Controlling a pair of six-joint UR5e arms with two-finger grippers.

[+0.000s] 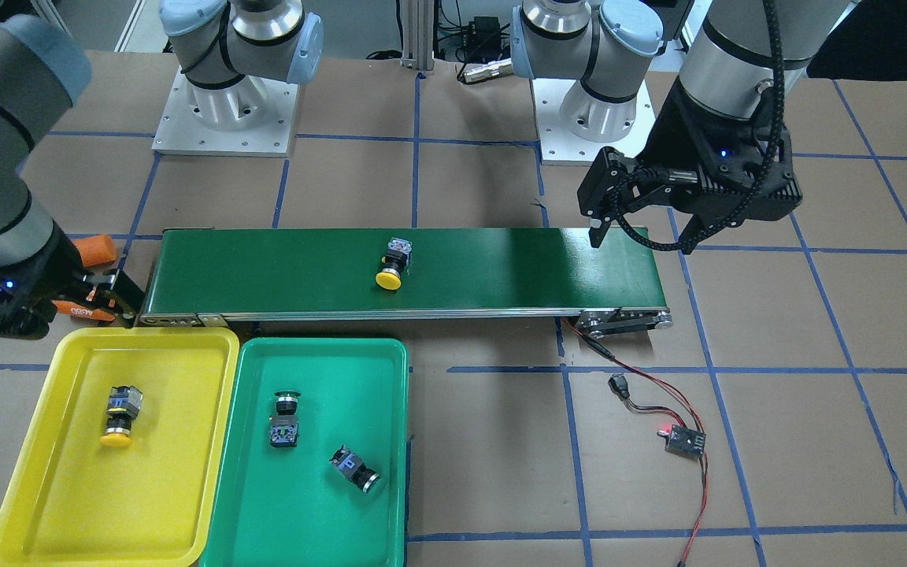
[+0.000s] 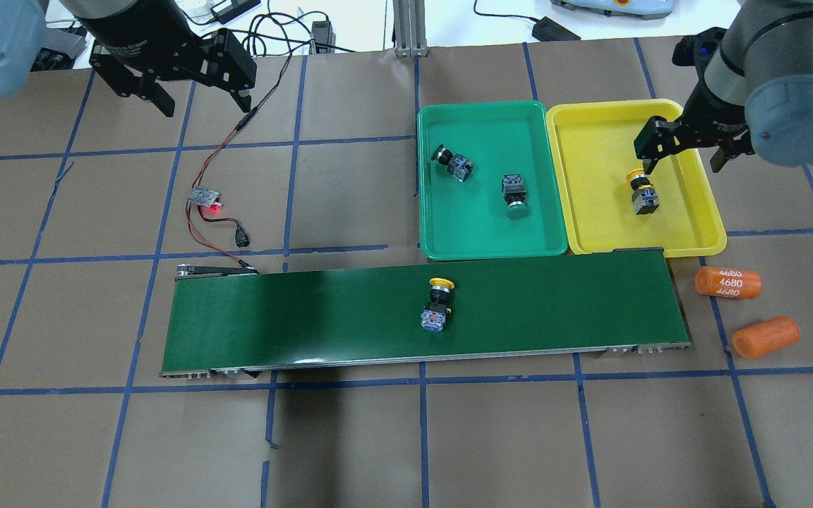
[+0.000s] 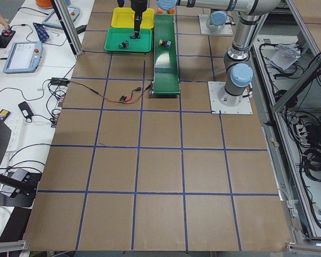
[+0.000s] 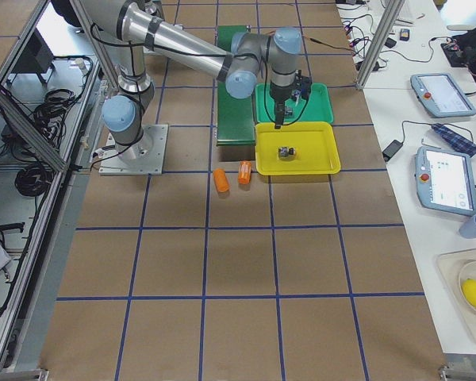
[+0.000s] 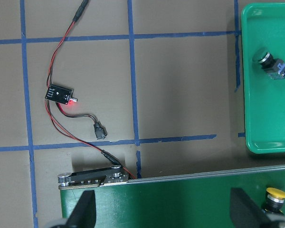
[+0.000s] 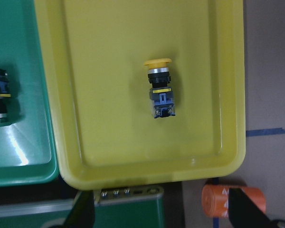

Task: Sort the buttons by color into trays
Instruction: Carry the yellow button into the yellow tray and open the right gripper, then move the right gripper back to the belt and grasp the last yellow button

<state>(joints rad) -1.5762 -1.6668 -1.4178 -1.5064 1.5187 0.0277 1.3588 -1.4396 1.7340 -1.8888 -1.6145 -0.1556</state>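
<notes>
On the conveyor belt (image 2: 308,317), about midway along, one yellow-capped button (image 2: 438,305) lying on its side, cap toward the trays. In the yellow tray (image 2: 660,247), a second yellow-capped button (image 2: 641,192), also on its side. In the green tray (image 2: 491,250), just beside the yellow one, a green-capped button (image 2: 453,161) and another (image 2: 514,190), apart from each other. Above the yellow tray, right gripper (image 2: 682,164) with fingers spread wide, grasping nothing. Left gripper (image 2: 203,104) likewise released and empty, over the table toward the belt's other end, near a small circuit board (image 2: 207,196) with a red light. Beside the belt's end by the yellow tray, two orange cylinders (image 2: 727,282), one showing 4680
</notes>
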